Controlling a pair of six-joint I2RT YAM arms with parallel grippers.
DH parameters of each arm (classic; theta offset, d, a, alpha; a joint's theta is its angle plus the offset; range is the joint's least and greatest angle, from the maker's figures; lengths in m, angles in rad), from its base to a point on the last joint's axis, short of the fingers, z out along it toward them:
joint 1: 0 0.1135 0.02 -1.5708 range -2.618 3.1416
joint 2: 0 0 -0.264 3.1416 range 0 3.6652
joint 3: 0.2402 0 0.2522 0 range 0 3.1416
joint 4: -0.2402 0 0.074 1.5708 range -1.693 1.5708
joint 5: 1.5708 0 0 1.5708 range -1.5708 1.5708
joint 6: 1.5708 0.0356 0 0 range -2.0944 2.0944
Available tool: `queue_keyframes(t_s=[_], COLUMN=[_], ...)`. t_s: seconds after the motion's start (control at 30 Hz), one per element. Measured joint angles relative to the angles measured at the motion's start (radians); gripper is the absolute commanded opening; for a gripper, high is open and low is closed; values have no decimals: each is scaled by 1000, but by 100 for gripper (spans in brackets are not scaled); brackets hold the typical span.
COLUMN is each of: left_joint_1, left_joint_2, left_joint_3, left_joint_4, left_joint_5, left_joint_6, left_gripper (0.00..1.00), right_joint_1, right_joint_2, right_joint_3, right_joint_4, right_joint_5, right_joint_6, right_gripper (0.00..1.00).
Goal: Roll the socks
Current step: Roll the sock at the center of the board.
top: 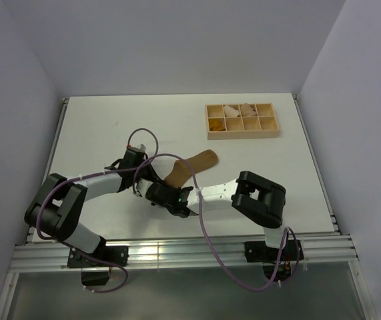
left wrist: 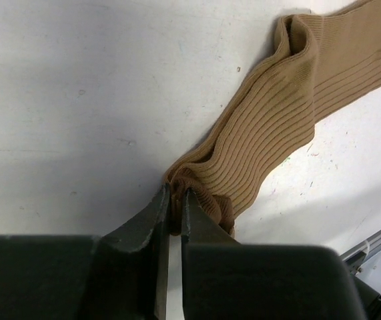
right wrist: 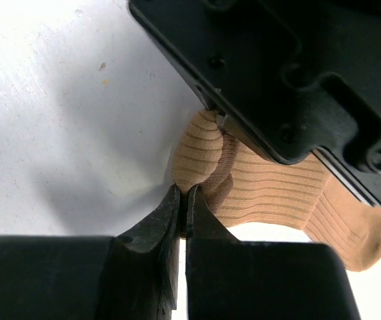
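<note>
Sock fabric is pinched from both sides: the left gripper (left wrist: 175, 195) and the right gripper (right wrist: 182, 195) each have jaws almost together on the bunched lower-left end of the tan sock (top: 195, 164). From that nip at the centre of the top view, its long axis runs up and right toward the wooden tray (top: 243, 136), so rolling should likely travel that way.

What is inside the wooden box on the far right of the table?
In the wooden box, one pale bundle and a second bundle fill the two middle compartments of the far row. An orange-brown bundle is in the near row's leftmost compartment. The other five look bare. Anything beneath the bundles is covered.
</note>
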Motion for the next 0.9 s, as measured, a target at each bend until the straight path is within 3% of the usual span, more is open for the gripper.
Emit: queue_keyframes(t_s=[0.23,0.43,0.53,0.9], left_joint_1=[-11,-10,-1,27], left_joint_2=[-40,-123,-167,-293], left_joint_3=[-40,-95,-126,-223], left_joint_4=[4,10,17,98], left_joint_5=[-53,-99,-125,-142], left_joint_6=[-68,-131,-164,-205], left_gripper=[45,63,68,68], right_joint_1=[-48,-138,-189,-423], right_joint_2=[-45,-93,-109,-122], right_joint_3=[-41,-84,-104,-173], right_joint_4=[39,75,97,184], right_joint_5=[-106,-294,-404,-864], right_joint_6=[66,154,191,347], right_gripper=[0,0,0,0])
